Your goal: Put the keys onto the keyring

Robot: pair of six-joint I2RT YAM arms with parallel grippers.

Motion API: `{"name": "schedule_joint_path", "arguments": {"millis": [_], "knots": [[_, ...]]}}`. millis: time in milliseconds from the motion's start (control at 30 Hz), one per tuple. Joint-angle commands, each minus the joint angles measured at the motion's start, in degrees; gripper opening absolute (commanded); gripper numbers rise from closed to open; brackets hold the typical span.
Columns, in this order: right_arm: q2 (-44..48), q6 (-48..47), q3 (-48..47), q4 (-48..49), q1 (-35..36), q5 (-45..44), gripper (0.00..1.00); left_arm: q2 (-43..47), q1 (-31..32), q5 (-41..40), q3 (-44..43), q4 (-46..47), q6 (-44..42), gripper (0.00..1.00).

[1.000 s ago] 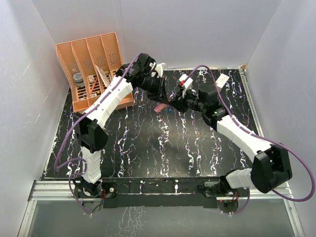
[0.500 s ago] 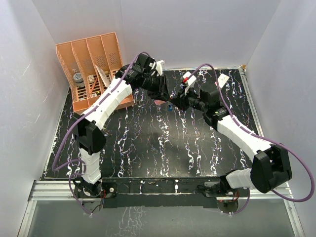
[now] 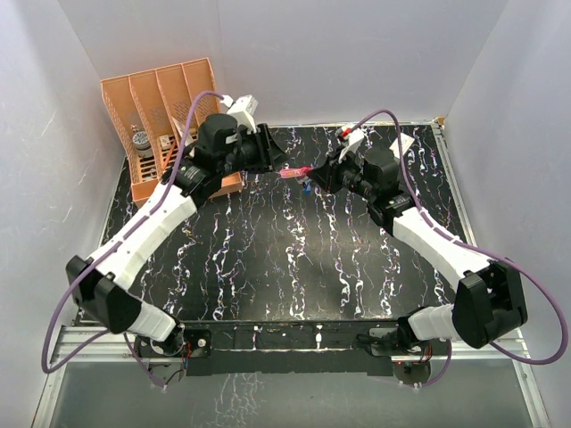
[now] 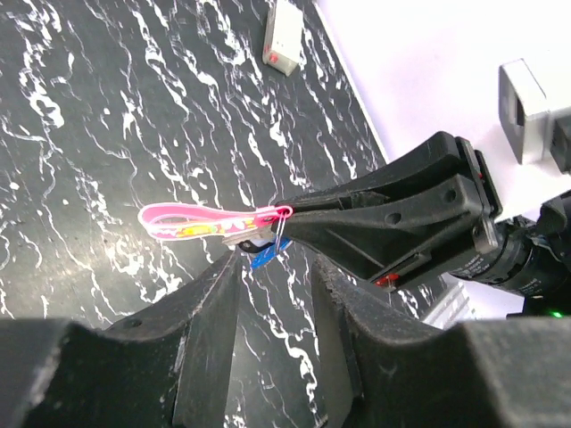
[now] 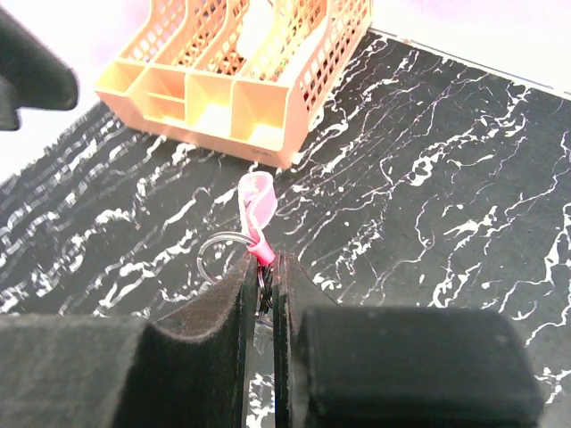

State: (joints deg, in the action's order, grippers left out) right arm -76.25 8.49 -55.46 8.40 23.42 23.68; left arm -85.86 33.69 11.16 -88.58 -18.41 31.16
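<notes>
The keyring is a pink strap [image 3: 293,171] with a thin metal ring [image 5: 219,254], and it hangs in the air above the table. My right gripper [image 3: 314,176] is shut on the strap's dark metal end [image 5: 268,259]. In the left wrist view the strap [image 4: 201,221] sticks out level from the right fingers [image 4: 375,218]. A blue-headed key [image 4: 266,257] and a dark key [image 4: 252,241] hang just below that end. The blue key also shows in the top view [image 3: 306,185]. My left gripper [image 4: 272,294] is open and empty, a short way left of the strap [image 3: 273,159].
An orange desk organiser [image 3: 165,125] with several compartments stands at the back left, close behind my left arm, and shows in the right wrist view [image 5: 241,62]. A small white block [image 4: 284,36] lies near the back wall. White walls enclose the black marbled table [image 3: 268,259].
My left arm has swung its elbow out to the left and its gripper has drawn back from the keyring. My right gripper still holds the keyring, shifted slightly back.
</notes>
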Motion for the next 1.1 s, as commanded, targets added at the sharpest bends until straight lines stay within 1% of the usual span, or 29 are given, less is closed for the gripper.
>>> {"name": "schedule_joint_path", "arguments": {"millis": [0,267,433,567,667,933,1067], "knots": [[-0.9,10.4,-4.3,6.9,-0.5,-3.2,0.03,6.5,-0.2,-5.1,9.1,15.4,0.9,0.36],[-3.1,23.1,-7.7,7.9,-0.5,-10.2,0.00,7.2,-0.2,-6.5,17.2,28.6,0.2,0.36],[-4.3,30.2,-9.3,7.4,-0.5,-12.9,0.00,7.1,0.5,-7.5,19.8,35.4,-1.3,0.36],[-4.3,34.2,-9.7,7.8,-0.5,-14.5,0.00,6.0,1.4,-9.1,20.1,38.4,-3.5,0.37],[-4.6,36.5,-10.8,6.1,-0.5,-16.6,0.00,4.5,2.1,-9.8,19.9,41.2,-5.4,0.37],[-5.3,40.6,-12.9,3.5,-0.4,-19.9,0.00,-1.1,3.4,-8.7,16.8,43.0,-8.1,0.38],[-5.2,42.4,-13.2,2.2,-0.4,-21.8,0.00,-1.6,4.0,-9.1,16.4,44.3,-8.6,0.38]]}}
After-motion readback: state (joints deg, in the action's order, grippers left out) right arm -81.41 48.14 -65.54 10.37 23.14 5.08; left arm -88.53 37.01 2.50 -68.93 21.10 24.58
